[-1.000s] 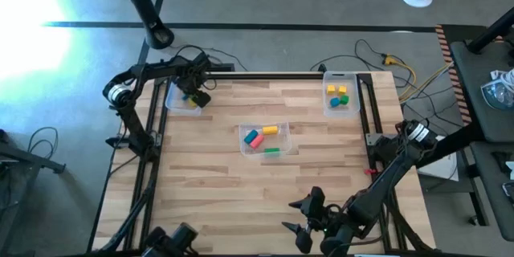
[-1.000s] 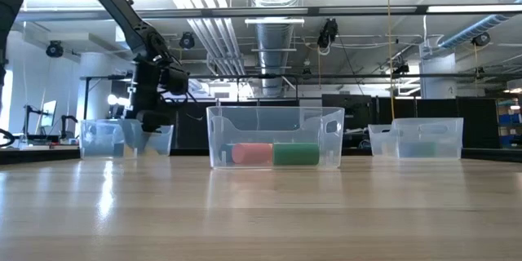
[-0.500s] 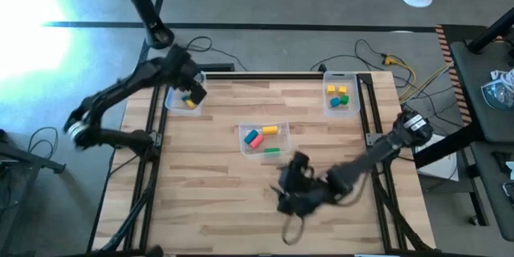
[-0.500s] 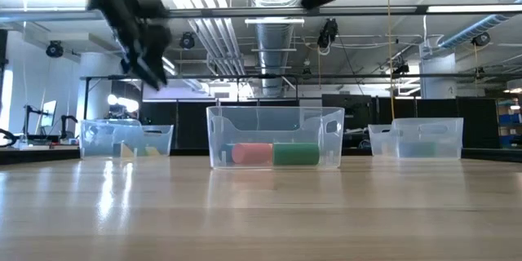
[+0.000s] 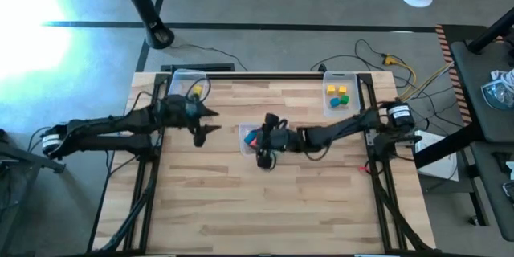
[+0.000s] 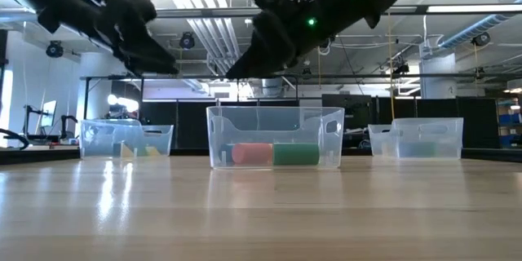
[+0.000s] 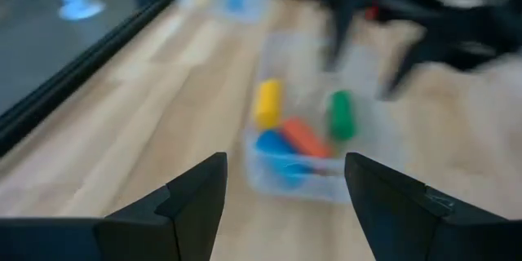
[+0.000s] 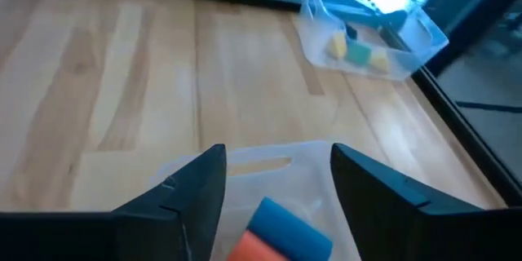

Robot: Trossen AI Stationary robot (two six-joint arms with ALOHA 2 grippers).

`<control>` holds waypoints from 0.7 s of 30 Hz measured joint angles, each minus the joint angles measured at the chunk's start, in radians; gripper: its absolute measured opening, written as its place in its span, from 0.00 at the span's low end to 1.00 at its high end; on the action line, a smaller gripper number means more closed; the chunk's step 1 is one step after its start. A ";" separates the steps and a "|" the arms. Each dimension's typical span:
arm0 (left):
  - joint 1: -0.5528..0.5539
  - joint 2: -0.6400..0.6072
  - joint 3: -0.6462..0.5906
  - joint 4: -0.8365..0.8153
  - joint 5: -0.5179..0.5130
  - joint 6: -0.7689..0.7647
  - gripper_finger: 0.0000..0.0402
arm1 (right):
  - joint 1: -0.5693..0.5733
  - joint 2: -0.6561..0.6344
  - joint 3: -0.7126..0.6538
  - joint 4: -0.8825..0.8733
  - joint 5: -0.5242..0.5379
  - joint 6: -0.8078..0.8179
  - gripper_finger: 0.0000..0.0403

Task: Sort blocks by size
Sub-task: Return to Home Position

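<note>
Three clear bins hold every block I can see. My left gripper [image 7: 285, 163] hangs over the table just left of the middle bin [image 6: 273, 126], fingers spread wide and empty. My right gripper [image 8: 276, 153] is right above that bin, also spread and holding nothing. Inside lie a yellow block [image 7: 267, 102], a green block [image 7: 341, 114], a red block [image 7: 303, 137] and a blue block [image 7: 277, 147]. The left bin [image 5: 183, 79] holds yellow pieces [image 8: 338, 46]. The right bin [image 5: 351, 106] holds small blocks [image 5: 341, 95] in yellow, green and blue.
</note>
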 joint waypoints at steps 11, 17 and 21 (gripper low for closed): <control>-0.101 -0.247 -0.035 0.056 0.019 -0.024 0.58 | -0.044 -0.336 -0.233 0.022 -0.168 -0.048 0.37; -0.112 -0.399 -0.071 0.029 0.017 -0.060 0.58 | -0.027 -0.652 -0.452 0.000 -0.170 -0.009 0.28; -0.112 -0.477 -0.098 0.029 0.019 -0.095 0.58 | -0.002 -0.862 -0.590 0.001 -0.168 0.034 0.22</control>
